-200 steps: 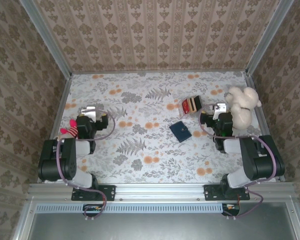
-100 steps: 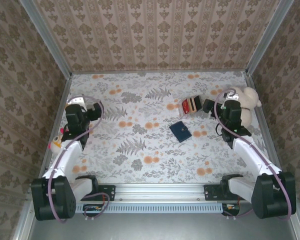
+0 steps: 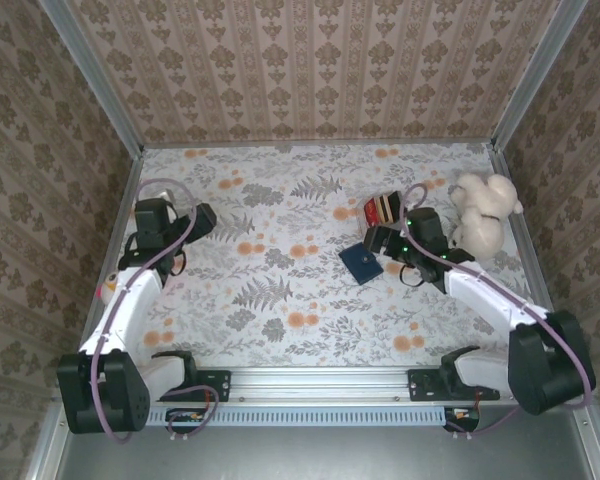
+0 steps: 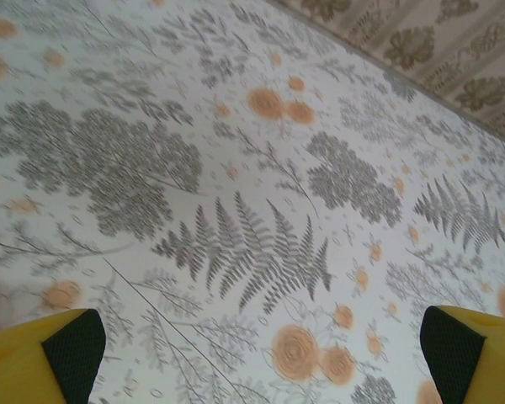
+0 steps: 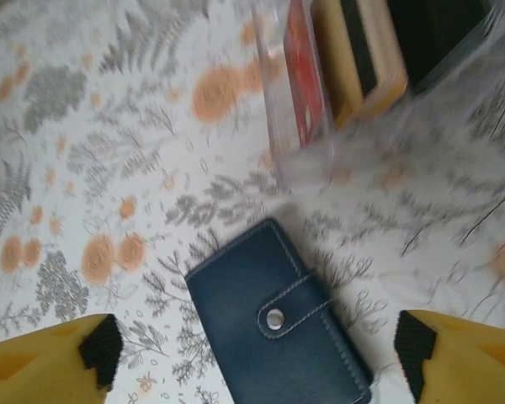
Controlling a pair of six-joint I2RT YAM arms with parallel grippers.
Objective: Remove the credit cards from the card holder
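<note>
Approach step: right gripper (image 5: 254,358), jaws wide, hovers over the small navy-blue snap-tab card holder (image 5: 278,332), which lies shut right of centre. Next it likely needs pinning and unsnapping. Left gripper (image 4: 261,345) hangs wide at far left.

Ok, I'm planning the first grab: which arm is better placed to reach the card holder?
Right. The right hand hovers open just above the closed card holder; the left hand, also open, faces the table far off on the other side.

Holds the left arm (image 3: 130,300) extended forward along the left side, left hand (image 4: 261,349) angled down, fingers spread wide. Holds the right arm (image 3: 480,290) stretched inward, right hand (image 5: 252,349) low, fingers parted, gripping nothing.
</note>
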